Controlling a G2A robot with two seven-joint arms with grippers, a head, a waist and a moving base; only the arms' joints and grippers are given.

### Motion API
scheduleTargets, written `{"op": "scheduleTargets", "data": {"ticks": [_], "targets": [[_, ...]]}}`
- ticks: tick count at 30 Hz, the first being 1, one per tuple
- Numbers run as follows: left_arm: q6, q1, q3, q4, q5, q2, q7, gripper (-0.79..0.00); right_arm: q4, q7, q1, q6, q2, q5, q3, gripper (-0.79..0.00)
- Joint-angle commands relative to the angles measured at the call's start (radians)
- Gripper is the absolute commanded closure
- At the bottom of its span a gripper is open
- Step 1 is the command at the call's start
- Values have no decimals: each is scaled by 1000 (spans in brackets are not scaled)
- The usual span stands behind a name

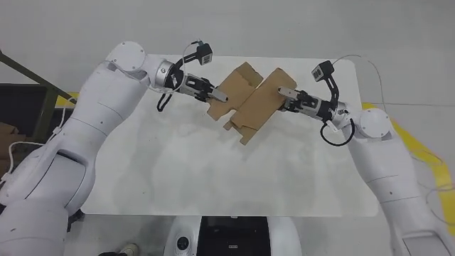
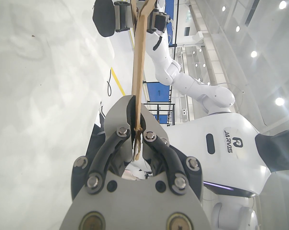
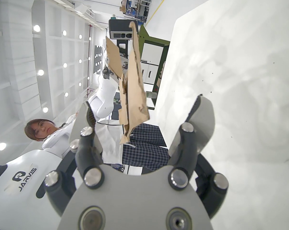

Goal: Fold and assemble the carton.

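I see glossy white arms (image 1: 106, 107), black cables (image 2: 156, 44), grey metal jaws, silver screws (image 3: 179, 177), black links (image 2: 103, 149).

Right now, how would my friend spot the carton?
Find the big white table. Over its far half is the carton, a flat brown cardboard sheet pinched at one edge by the left gripper. It is the only brown thing there.

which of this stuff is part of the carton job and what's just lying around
In the job: carton, left gripper shut on its edge, right gripper open near its other end.
Just about: table, yellow floor line.
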Motion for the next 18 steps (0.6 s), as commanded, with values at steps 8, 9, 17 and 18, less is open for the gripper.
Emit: {"op": "scheduleTargets", "data": {"ticks": [8, 9, 17, 18], "targets": [[0, -32, 59, 6, -62, 23, 0, 0, 12, 32, 15, 13, -3, 19, -11, 0], [0, -35, 62, 8, -68, 24, 0, 0, 13, 37, 16, 13, -3, 23, -12, 0], [-8, -37, 36, 23, -125, 22, 8, -785, 30, 42, 20, 60, -5, 96, -2, 0], [-18, -34, 27, 28, -134, 21, 18, -785, 36, 32, 20, 70, -6, 110, 1, 0]]}}
